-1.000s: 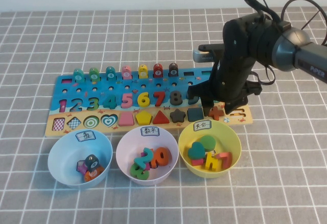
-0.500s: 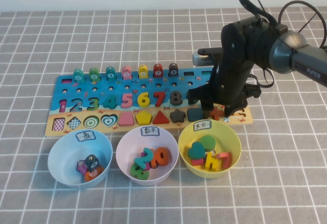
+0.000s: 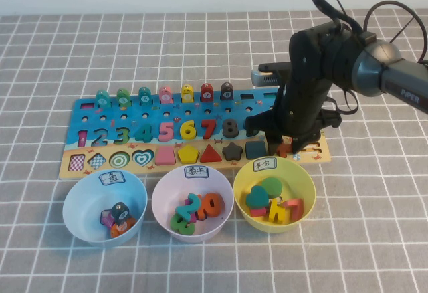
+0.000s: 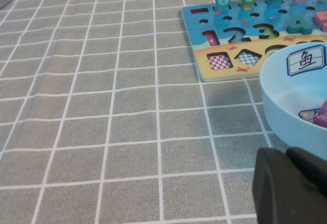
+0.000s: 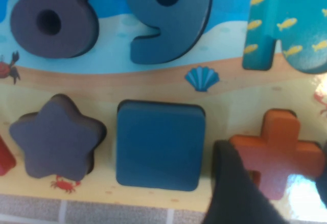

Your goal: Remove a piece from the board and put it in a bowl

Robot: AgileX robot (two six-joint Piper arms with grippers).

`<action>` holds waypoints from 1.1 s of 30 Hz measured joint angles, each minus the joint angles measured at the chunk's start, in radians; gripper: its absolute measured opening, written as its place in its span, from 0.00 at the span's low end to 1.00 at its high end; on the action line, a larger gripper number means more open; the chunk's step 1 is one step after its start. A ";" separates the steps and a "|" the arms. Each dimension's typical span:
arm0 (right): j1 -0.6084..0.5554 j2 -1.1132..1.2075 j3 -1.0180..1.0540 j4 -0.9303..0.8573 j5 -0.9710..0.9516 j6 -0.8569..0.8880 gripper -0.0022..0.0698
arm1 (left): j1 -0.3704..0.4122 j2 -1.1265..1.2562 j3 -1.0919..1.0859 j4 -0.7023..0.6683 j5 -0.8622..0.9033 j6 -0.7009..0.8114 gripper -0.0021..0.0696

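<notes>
The board (image 3: 75,116) lies across the middle of the table; its near end shows in the left wrist view (image 4: 202,60). The orange cross piece (image 3: 284,150) sits in its recess at the board's right end, next to the blue square (image 5: 161,144). My right gripper (image 3: 286,147) is lowered onto the board, its fingers against both ends of the piece (image 5: 278,150); it shows in the right wrist view (image 5: 276,180). The pale yellow bowl (image 3: 306,174) stands just in front of it. My left gripper (image 4: 294,185) is shut and empty, low over the cloth beside the light-blue bowl, outside the high view.
A light-blue bowl (image 3: 72,203) and a pale lilac bowl (image 3: 159,196) stand in front of the board, left of the yellow one; all three hold pieces. The blue bowl's rim (image 4: 276,88) is close to my left gripper. Fish pegs (image 3: 166,94) stand along the board's far edge.
My right gripper has closed round the orange cross. Over the last half second it has hardly moved.
</notes>
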 joint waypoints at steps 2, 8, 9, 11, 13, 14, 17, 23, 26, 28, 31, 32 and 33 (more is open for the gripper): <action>0.001 0.000 0.000 0.000 0.000 0.000 0.45 | 0.000 0.000 0.000 0.000 0.000 0.000 0.03; 0.002 0.000 -0.007 -0.004 0.004 0.000 0.45 | 0.000 0.000 0.000 0.000 0.000 0.000 0.03; 0.002 0.000 -0.014 -0.004 0.009 0.000 0.45 | 0.000 0.000 0.000 0.000 0.000 0.000 0.03; 0.005 0.000 -0.032 -0.008 0.029 0.000 0.45 | 0.000 0.000 0.000 0.000 0.000 0.000 0.03; 0.005 0.000 -0.048 -0.008 0.038 0.000 0.45 | 0.000 0.000 0.000 0.000 0.000 0.000 0.03; 0.005 0.000 -0.057 -0.008 0.043 0.000 0.45 | 0.000 0.000 0.000 0.000 0.000 0.000 0.03; 0.005 0.000 -0.072 -0.015 0.060 0.000 0.45 | 0.000 0.000 0.000 0.000 0.000 0.000 0.03; 0.005 -0.012 -0.076 -0.019 0.088 -0.012 0.44 | 0.000 0.000 0.000 0.000 0.000 0.000 0.03; 0.005 -0.041 -0.076 -0.019 0.122 -0.054 0.44 | 0.000 0.000 0.000 0.000 0.000 0.000 0.03; 0.005 -0.066 -0.076 -0.019 0.142 -0.068 0.44 | 0.000 0.000 0.000 0.000 0.000 0.000 0.03; 0.005 -0.107 -0.076 -0.019 0.154 -0.090 0.44 | 0.000 0.000 0.000 0.000 0.000 0.000 0.03; 0.005 -0.124 -0.076 -0.017 0.157 -0.094 0.44 | 0.000 0.000 0.000 0.000 0.000 0.000 0.03; 0.005 -0.141 -0.070 -0.015 0.157 -0.099 0.44 | 0.000 0.000 0.000 0.000 0.000 0.000 0.03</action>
